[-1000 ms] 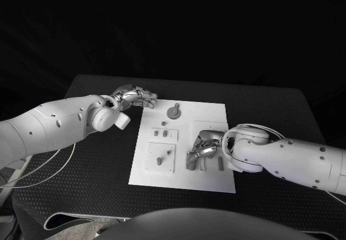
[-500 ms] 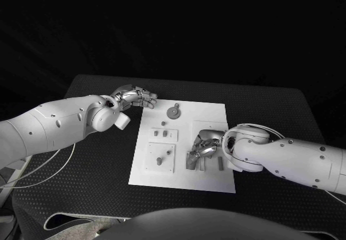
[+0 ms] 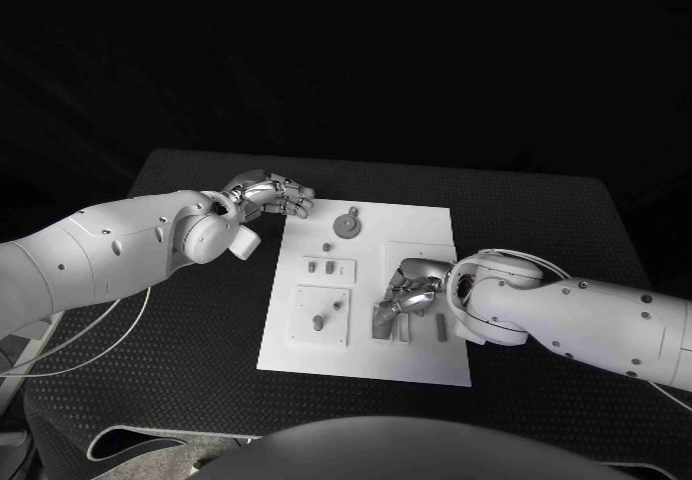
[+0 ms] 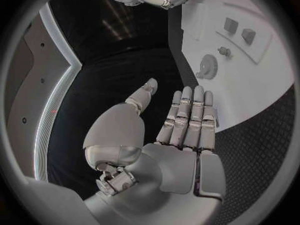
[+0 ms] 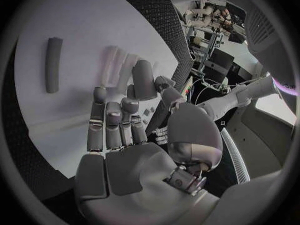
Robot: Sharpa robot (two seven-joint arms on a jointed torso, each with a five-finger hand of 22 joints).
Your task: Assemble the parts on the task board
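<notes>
So the right hand [image 3: 405, 296] is down over the right-middle part of the task board [image 3: 368, 356], fingers curled toward a grey block [image 3: 387, 327] at its near side. From the head view I honestly can't tell if it's pinching it or just touching. In the right wrist view the fingers [image 5: 107, 122] look mostly straight and side by side with the thumb off to the side, and a grey block sits between the thumb and fingertips, but I can't say whether it's clamped on that. A loose grey bar [image 5: 52, 65] lies flat on the white plate a bit away from the fingertips in that view.

The left hand [image 3: 268, 194] hangs off the far-left corner of the board, over the black table [image 3: 188, 330], holding nothing. In the left wrist view its fingers [image 4: 190, 117] are stretched out flat and together, thumb apart.

Other stuff on the board: a round gear-like part [image 3: 346, 223] at the far end, and two raised blocks on the left with little pegs [image 3: 319, 322] in them.

My guess: we're at the pick-up step for that block by the right hand. The next move needs a steady pinch on the block without knocking its neighbour, then a lift and lining it up with its seat.
</notes>
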